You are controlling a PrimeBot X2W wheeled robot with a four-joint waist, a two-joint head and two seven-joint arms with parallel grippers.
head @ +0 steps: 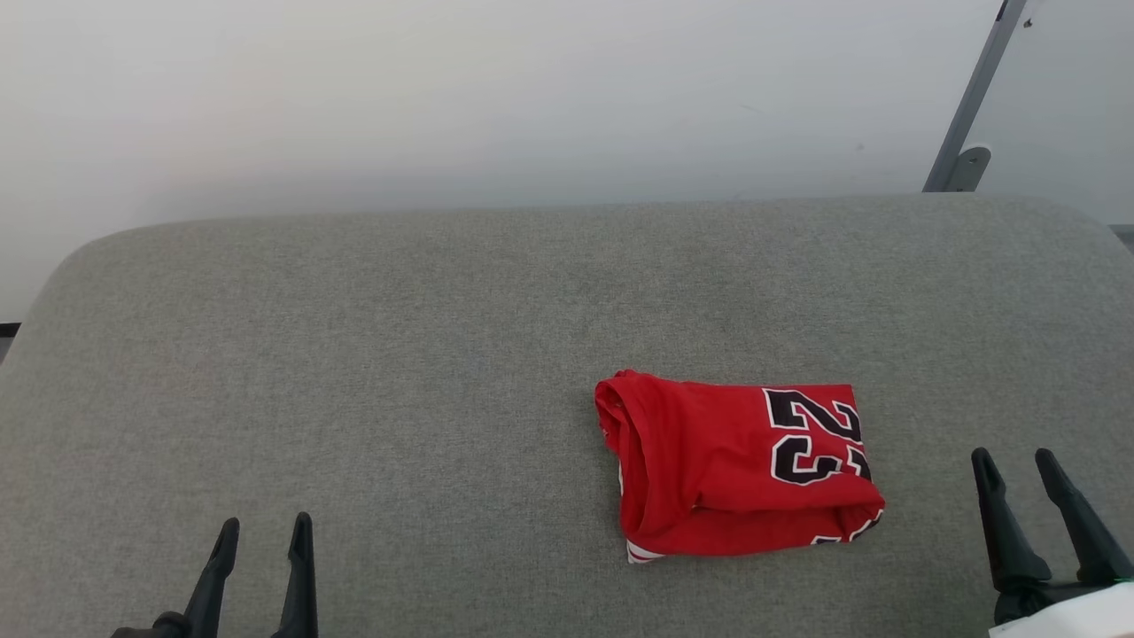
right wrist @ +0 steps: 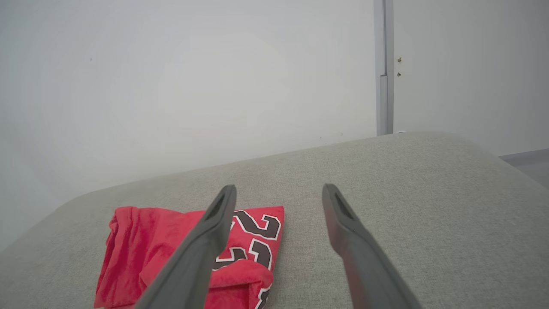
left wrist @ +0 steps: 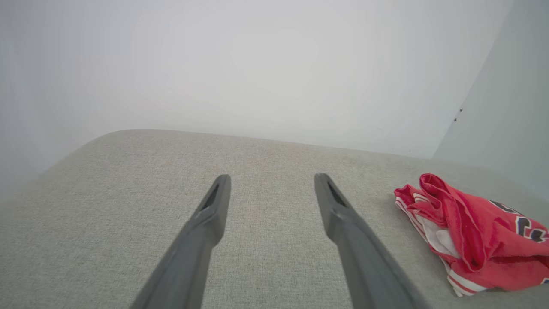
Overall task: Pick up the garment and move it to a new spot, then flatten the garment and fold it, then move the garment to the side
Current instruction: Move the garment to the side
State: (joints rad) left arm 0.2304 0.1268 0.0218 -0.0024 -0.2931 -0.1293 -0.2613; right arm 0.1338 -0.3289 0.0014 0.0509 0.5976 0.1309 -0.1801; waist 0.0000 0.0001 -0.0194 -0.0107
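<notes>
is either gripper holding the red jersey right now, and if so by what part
Nothing is held. The left gripper and right gripper are open, apart from the folded garment.

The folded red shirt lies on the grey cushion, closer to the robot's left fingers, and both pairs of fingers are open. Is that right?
Not quite. The shirt lies closer to the right fingers, not the left fingers, as the head view shows. The rest holds: it is folded on the grey cushion, and both pairs are open.
</notes>
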